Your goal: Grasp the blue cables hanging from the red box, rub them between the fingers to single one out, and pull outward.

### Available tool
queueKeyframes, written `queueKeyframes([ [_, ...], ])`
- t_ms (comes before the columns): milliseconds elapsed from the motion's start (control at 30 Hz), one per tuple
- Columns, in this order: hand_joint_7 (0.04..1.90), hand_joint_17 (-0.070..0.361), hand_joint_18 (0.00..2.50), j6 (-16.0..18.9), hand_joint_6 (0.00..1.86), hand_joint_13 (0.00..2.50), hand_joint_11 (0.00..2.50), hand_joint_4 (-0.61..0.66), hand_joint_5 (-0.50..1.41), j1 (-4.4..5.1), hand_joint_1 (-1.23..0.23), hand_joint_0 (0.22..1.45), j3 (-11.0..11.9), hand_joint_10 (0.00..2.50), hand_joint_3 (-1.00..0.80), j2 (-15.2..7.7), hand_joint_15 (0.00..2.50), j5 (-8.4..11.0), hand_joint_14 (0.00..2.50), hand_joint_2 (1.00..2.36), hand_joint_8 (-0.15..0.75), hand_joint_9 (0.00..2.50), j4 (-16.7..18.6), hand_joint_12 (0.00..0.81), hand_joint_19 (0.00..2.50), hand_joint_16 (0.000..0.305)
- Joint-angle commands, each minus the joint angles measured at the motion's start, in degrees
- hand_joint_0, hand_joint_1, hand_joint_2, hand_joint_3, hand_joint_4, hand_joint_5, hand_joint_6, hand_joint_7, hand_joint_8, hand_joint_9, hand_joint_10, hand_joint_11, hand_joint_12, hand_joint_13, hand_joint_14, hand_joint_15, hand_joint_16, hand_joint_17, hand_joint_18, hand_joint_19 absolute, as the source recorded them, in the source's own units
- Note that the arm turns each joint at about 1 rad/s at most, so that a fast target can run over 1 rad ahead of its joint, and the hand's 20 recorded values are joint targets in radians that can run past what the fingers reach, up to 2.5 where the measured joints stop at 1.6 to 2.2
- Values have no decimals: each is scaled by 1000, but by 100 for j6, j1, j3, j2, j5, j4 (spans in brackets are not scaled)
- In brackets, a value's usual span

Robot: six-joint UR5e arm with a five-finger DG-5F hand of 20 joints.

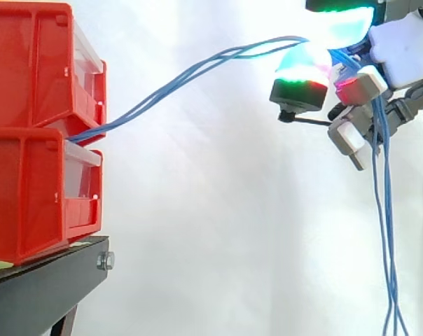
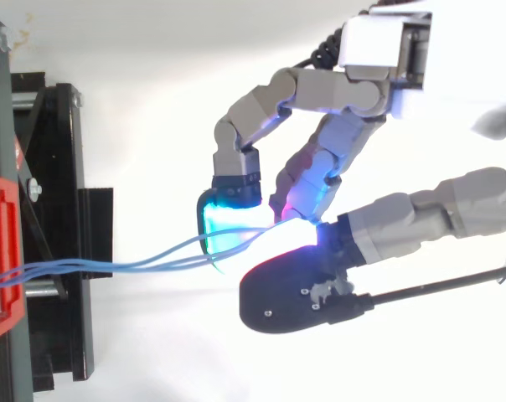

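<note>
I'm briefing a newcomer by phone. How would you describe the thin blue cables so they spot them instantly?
Start at the stacked red plastic bins on the black stand. From the gap between upper and lower bin, thin blue cables rise across the white curtain to the hand, pinched in its glowing pads, then drop down. They alone are thin and blue.

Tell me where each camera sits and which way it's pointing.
Side view: beside the work, level, looking across at red bins and blue cables; robot hand shows upper right.
Top view: overhead, looking down on the black stand at left; robot hand shows at the upper right.
Shared: the robot hand pinching the blue cables from the red bins.
</note>
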Motion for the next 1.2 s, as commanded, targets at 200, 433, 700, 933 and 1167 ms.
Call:
queueKeyframes([
  [200, 949, 107, 566, -395, 902, 716, 768, 82, -187, -23, -865, 636, -13, 22, -434, 0, 571, 0, 27, 1004, 238, 1054, 36, 336, 601, 48],
  [433, 953, 109, 601, -465, 883, 757, 757, 96, -170, -58, -727, 549, -30, 21, -500, -9, 582, 0, 25, 1000, 256, 1133, 45, 346, 626, 49],
  [700, 996, 112, 630, -509, 865, 795, 771, 97, -157, -102, -584, 531, -30, 24, -500, 0, 594, 0, 27, 1000, 263, 1194, 63, 350, 647, 50],
  [933, 1081, 107, 632, -526, 865, 823, 775, 75, -143, -102, -538, 591, -39, 24, -397, 0, 605, 0, 28, 1008, 251, 1220, 63, 339, 666, 47],
  [1167, 1095, 114, 666, -509, 879, 845, 770, 89, -142, -102, -570, 585, -224, 22, -210, 0, 621, 9, 28, 1016, 275, 1218, 80, 356, 653, 51],
])
